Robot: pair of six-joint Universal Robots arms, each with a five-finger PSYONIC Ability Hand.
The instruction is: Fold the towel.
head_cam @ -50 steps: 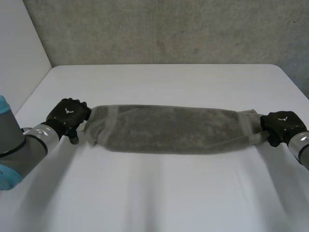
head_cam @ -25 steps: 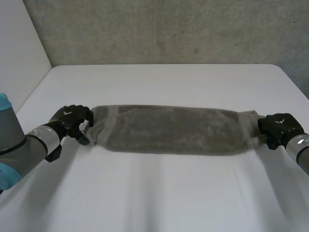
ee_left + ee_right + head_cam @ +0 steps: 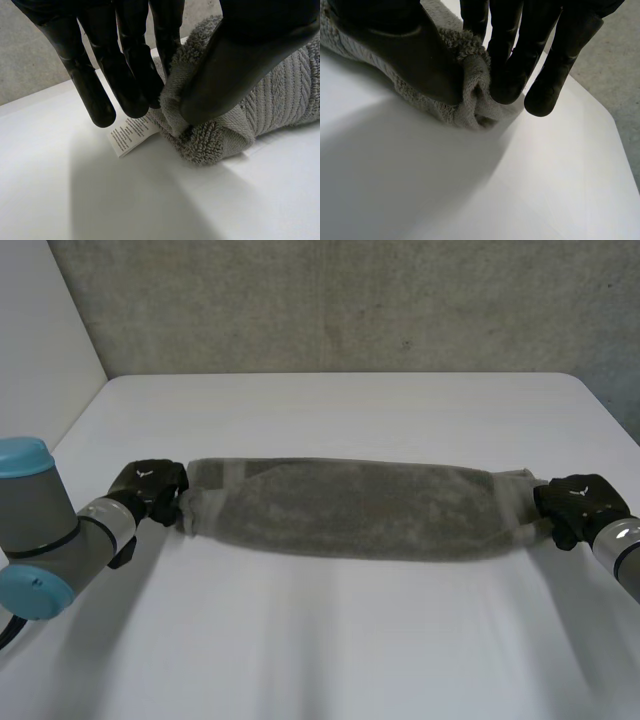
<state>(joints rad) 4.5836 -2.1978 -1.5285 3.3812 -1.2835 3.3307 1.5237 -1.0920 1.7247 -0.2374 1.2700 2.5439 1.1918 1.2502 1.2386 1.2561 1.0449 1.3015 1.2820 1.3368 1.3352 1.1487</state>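
My left hand [image 3: 150, 486] and right hand [image 3: 578, 501] pinch opposite ends of the towel [image 3: 350, 510], which looks soft, limp, best gripped at corners.

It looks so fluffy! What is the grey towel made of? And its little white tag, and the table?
The towel looks like soft terry cloth, probably cotton: tiny fuzzy loops and woven ribs, matte grey. Its tag seems thin printed fabric or paper, flat and white. The table looks hard, smooth and white, maybe laminate or plastic.
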